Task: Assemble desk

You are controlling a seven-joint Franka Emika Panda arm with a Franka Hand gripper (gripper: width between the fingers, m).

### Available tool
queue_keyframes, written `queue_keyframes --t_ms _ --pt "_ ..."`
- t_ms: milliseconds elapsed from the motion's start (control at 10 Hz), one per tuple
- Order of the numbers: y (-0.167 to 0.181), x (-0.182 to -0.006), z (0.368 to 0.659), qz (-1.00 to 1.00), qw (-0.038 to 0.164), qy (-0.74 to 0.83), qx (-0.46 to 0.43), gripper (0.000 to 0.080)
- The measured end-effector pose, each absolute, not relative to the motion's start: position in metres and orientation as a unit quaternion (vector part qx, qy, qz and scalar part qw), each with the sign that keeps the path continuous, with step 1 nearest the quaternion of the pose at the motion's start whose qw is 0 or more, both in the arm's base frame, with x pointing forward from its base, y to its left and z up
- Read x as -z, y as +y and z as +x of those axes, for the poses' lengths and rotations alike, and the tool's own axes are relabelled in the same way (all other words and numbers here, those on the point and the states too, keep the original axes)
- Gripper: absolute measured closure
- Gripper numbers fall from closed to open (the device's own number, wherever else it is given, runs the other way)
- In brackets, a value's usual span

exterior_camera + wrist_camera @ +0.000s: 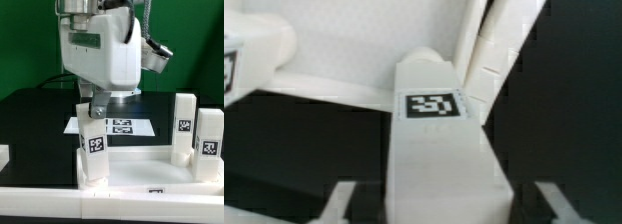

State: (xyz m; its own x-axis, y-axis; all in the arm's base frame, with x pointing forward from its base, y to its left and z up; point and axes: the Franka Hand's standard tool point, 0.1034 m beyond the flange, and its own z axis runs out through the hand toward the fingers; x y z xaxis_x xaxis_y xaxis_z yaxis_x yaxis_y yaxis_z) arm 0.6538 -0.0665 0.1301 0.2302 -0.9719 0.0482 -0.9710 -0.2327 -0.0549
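Squarely at six o'clock on the black worktop [30,120] lay the white tabletop slab [140,170]. A tagged leg [92,150] stood upright at its nine o'clock corner, grasped near the top by the tool [92,108]. Two more legs [184,125] stood at three o'clock. Behind, at twelve o'clock, lay the marker board [125,127].

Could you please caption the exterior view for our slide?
Gripper holds a tagged leg upright at the tabletop corner.
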Motion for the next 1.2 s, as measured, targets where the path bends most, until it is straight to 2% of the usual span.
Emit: queue_keyframes --t_ms 500,600,700,800,900,1000,1200 --pt "-0.0571 -0.1303 0.6531 -0.706 0.013 0.708 0.028 0.0509" --pt "-0.056 -0.13 0.6533 -0.712 0.014 0.702 0.028 0.048" --pt "-0.0558 -0.1296 0.6532 -0.724 0.014 0.689 0.028 0.0344" --pt "-0.0564 -0.1295 0.6529 -0.736 0.013 0.677 0.027 0.0344" --pt "-0.0579 -0.1295 0.6527 -0.76 0.011 0.649 0.028 0.0198" --pt "-0.0578 -0.1294 0.6526 -0.8 0.009 0.6 0.029 0.0165" --pt "-0.056 -0.129 0.6526 -0.858 0.006 0.514 0.03 0.0152"
